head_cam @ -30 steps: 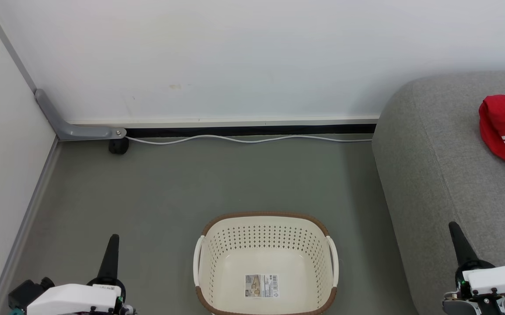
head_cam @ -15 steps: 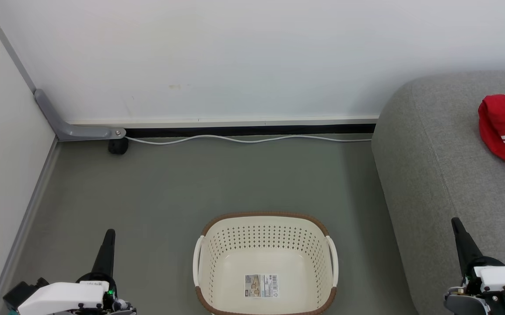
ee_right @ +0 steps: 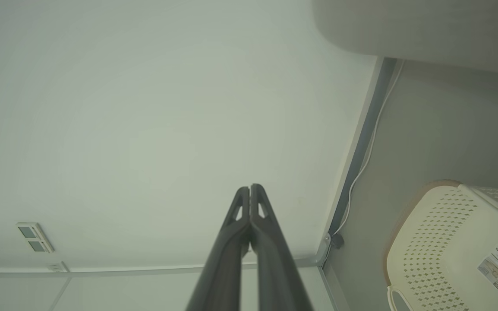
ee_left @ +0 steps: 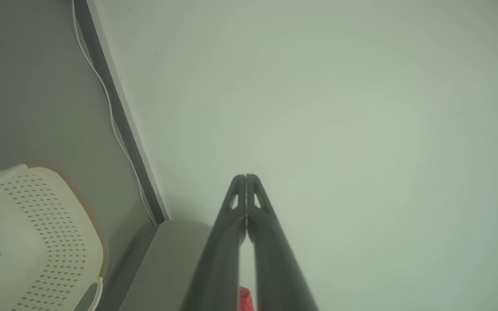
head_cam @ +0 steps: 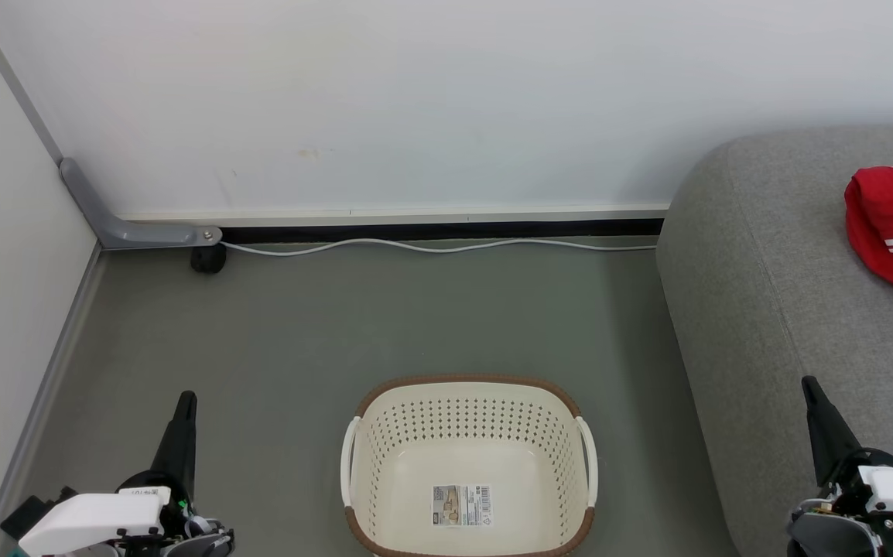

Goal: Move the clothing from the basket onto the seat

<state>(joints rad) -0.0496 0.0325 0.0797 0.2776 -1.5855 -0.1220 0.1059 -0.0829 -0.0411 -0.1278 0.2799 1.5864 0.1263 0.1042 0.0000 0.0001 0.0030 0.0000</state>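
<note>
The white wall (head_cam: pixel 415 100) is running across the back, and the grey-green floor (head_cam: pixel 384 317) is stretching out below it. The seat (head_cam: pixel 787 255) is taking up the right side. The basket (head_cam: pixel 468 381) is standing upright on the floor near the seat's rounded end. The clothing (head_cam: pixel 891 224) is lying bunched on top of the seat at the right edge of the head view, well apart from the basket. The left gripper (head_cam: pixel 185 398) is hanging low to the basket's left, and the right gripper (head_cam: pixel 809 383) is hanging before the seat's front. In both wrist views the two fingers are pressing together tip to tip, closed on themselves. A white cable (head_cam: pixel 439 247) is trailing along the foot of the wall. A label (head_cam: pixel 462 505) is showing on the basket's bare bottom.
</note>
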